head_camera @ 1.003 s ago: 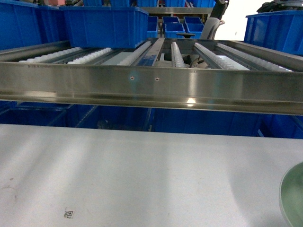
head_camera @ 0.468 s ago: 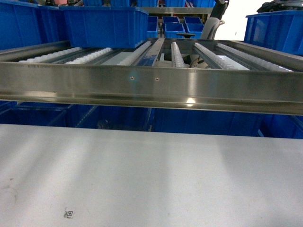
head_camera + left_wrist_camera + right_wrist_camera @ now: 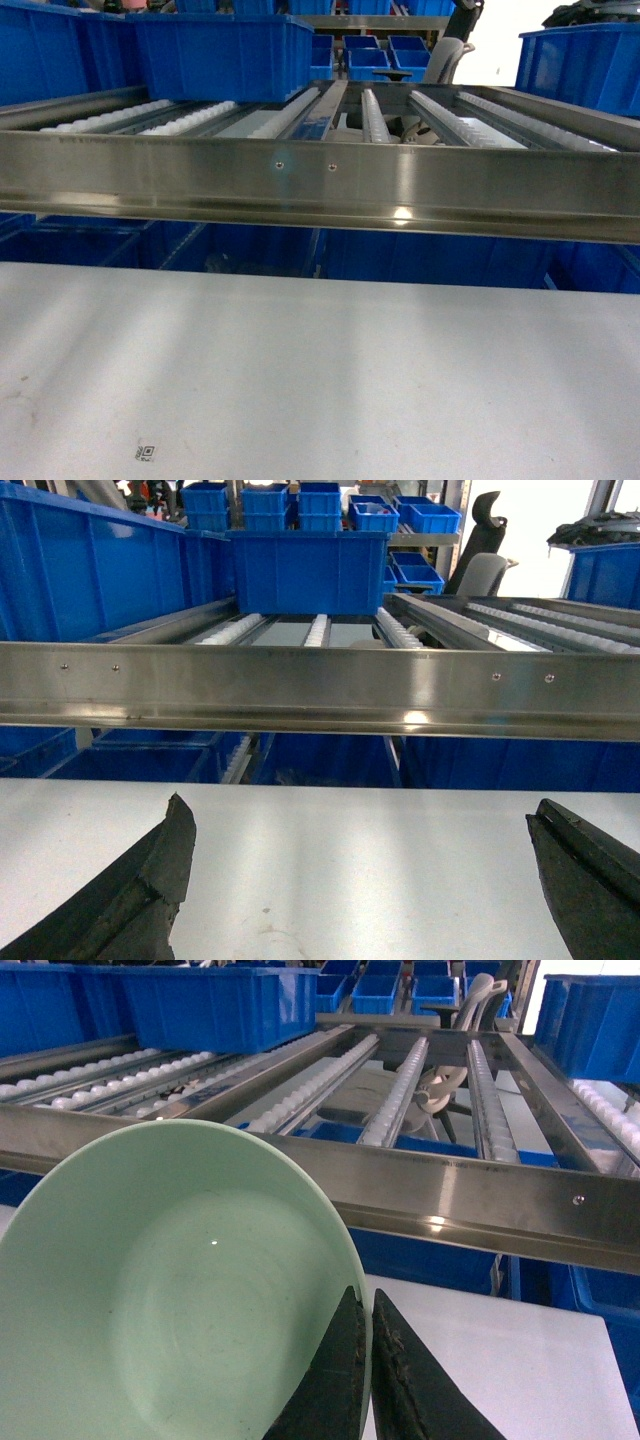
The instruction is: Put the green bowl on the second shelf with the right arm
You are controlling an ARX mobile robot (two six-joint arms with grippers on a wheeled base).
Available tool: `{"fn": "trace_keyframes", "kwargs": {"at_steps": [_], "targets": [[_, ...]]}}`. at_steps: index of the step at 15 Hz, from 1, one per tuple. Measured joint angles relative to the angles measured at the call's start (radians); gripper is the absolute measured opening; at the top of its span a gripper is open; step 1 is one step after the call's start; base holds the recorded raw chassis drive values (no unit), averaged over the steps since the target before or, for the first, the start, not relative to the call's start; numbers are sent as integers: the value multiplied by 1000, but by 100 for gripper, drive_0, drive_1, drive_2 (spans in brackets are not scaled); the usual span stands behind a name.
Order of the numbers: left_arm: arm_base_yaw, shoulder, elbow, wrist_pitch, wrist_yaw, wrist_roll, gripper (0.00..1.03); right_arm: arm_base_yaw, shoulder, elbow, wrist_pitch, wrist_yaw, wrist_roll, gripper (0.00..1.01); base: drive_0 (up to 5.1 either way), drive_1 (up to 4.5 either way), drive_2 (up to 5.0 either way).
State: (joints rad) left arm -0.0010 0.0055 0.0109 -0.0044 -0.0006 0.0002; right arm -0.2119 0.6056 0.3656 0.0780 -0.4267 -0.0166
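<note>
At six o'clock in the right wrist view, the right pincer [image 3: 368, 1360] pinches the rim of the green bowl [image 3: 170, 1290] between its two dark fingers, the bowl tilted with its hollow facing the camera, above the white surface [image 3: 500, 1360]. In the left wrist view the left pincer [image 3: 360, 880] hangs wide apart over the same surface, gripping nothing. Beyond, toward twelve o'clock, the second shelf [image 3: 320, 185] shows its steel front rail and white roller tracks [image 3: 400, 1090], with a blue bin [image 3: 225, 50] standing on them at eleven o'clock.
</note>
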Motion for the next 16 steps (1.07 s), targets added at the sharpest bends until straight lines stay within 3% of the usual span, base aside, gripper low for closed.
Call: {"fn": "trace_keyframes", "kwargs": {"at_steps": [3, 9, 10, 16], "targets": [[0, 0, 0, 0, 0, 0, 98, 36, -55, -29, -7, 42, 40, 2, 0, 0, 0], [0, 0, 0, 0, 0, 0, 98, 64, -125, -62, -14, 88, 69, 2, 0, 0, 0], [0, 0, 0, 0, 0, 0, 98, 76, -157, -79, -17, 114, 70, 2, 0, 0, 0], [0, 0, 0, 1, 2, 0, 98, 75, -157, -82, -18, 120, 69, 2, 0, 0, 0]]}}
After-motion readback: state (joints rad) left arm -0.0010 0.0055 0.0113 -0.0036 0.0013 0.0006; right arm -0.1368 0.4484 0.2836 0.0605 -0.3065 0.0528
